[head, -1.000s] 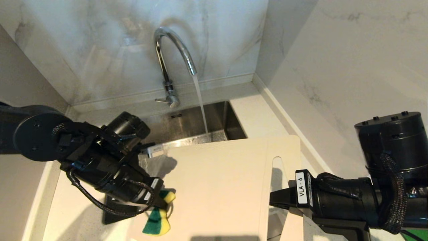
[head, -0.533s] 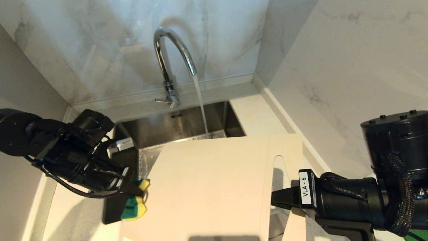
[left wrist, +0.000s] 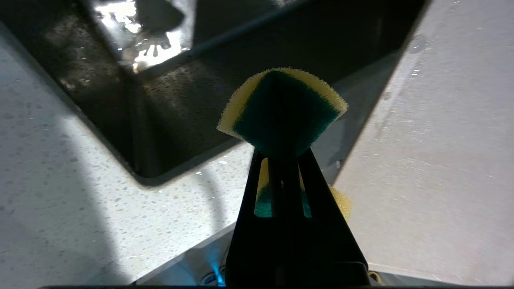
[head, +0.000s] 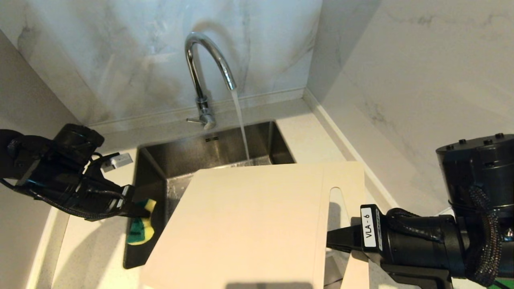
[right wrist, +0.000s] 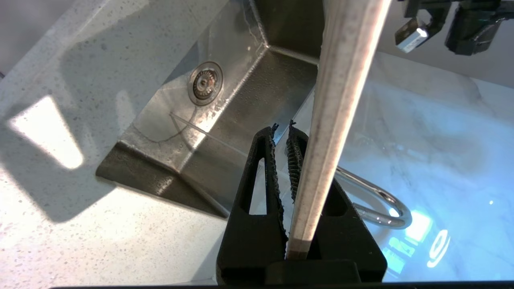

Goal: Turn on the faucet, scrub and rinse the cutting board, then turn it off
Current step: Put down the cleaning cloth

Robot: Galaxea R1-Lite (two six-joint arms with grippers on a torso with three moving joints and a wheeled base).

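The chrome faucet (head: pixel 202 60) stands behind the sink, and a stream of water (head: pixel 241 124) runs from its spout into the basin just beyond the far edge of the cutting board. The cream cutting board (head: pixel 249 224) is held tilted over the sink. My right gripper (head: pixel 337 241) is shut on its slotted handle end; the board's edge (right wrist: pixel 341 100) runs past the right gripper (right wrist: pixel 283 136). Off the board's left side, over the sink's left rim, my left gripper (head: pixel 138 210) is shut on a yellow-green sponge (head: pixel 139 233). That sponge (left wrist: pixel 281 108) sticks out past the left gripper (left wrist: pixel 283 156).
The steel sink (head: pixel 192 152) has a drain (right wrist: pixel 204 82) in its floor. Speckled pale counter (head: pixel 88 257) lies left of the sink. Marble walls (head: pixel 401 80) close the corner behind and to the right.
My left gripper has swung left with the sponge, off the board's left part to the sink's left rim. The board, the right gripper and the running water have stayed put.
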